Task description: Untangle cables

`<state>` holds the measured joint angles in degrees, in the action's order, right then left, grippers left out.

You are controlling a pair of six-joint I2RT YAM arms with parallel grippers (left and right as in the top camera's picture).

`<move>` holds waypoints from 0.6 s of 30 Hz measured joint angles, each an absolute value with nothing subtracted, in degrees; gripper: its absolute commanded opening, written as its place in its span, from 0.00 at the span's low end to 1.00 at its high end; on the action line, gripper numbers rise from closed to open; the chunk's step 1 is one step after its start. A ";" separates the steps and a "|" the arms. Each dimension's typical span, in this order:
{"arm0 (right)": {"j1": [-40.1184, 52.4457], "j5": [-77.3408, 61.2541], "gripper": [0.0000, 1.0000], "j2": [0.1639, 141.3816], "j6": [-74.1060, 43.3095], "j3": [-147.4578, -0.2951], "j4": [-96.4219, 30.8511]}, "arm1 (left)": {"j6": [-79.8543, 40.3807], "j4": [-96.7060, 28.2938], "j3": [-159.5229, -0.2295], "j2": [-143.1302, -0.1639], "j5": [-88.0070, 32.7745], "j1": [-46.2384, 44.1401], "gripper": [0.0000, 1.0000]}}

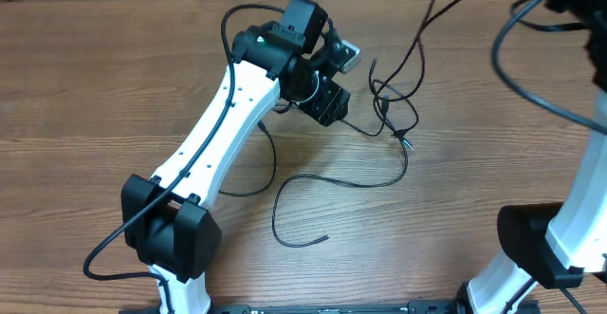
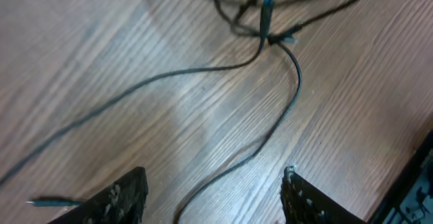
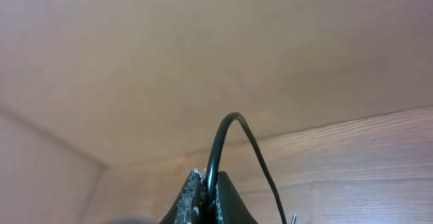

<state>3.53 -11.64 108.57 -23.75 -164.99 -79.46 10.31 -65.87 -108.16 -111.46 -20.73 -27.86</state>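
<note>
Thin black cables [image 1: 391,105] lie tangled in a small knot on the wooden table, right of centre. One strand [image 1: 432,6] rises toward the top edge. Another loose strand [image 1: 313,183] curves down to a free end. My left gripper [image 1: 327,101] hovers just left of the knot. In the left wrist view it [image 2: 215,200] is open and empty, a cable strand [image 2: 270,132] runs between its fingers on the table, and the knot [image 2: 262,28] lies ahead. My right gripper [image 3: 211,195] is shut on a black cable [image 3: 226,126] that arches up from its fingertips. It is out of the overhead view.
The white left arm [image 1: 218,134] crosses the table from the bottom left. The right arm's base [image 1: 545,248] stands at the bottom right. Thick black robot wiring [image 1: 531,67] loops at the top right. Bare wood [image 1: 95,86] lies to the left.
</note>
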 measured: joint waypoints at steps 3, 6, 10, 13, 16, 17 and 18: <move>0.91 -19.73 0.04 108.57 -25.30 -165.01 -76.97 | 10.00 -65.19 -107.79 -111.57 -21.08 -27.88 0.64; 1.69 -24.69 0.04 108.49 -25.23 -165.01 -75.85 | 9.50 -64.69 -107.79 -111.55 -21.28 -28.08 0.64; 1.83 -27.31 0.04 108.49 -25.26 -165.01 -73.60 | 9.37 -64.66 -107.79 -111.55 -21.43 -28.67 0.64; 1.48 -30.68 0.04 108.49 -24.93 -165.01 -70.78 | 9.32 -63.09 -107.79 -111.55 -21.47 -29.67 0.64; 1.50 -34.87 0.04 108.49 -24.45 -165.01 -70.30 | 9.19 -58.85 -107.79 -111.55 -21.50 -30.87 0.64; 1.50 -36.80 0.04 108.49 -24.29 -165.01 -70.46 | 9.17 -57.19 -107.79 -111.55 -21.50 -31.31 0.63; 1.50 -37.34 0.04 108.49 -24.18 -165.01 -70.57 | 9.17 -55.92 -107.79 -111.55 -21.47 -31.73 0.64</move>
<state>1.50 -37.34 108.49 -24.18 -165.01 -70.57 9.17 -55.92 -107.79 -111.55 -21.47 -31.73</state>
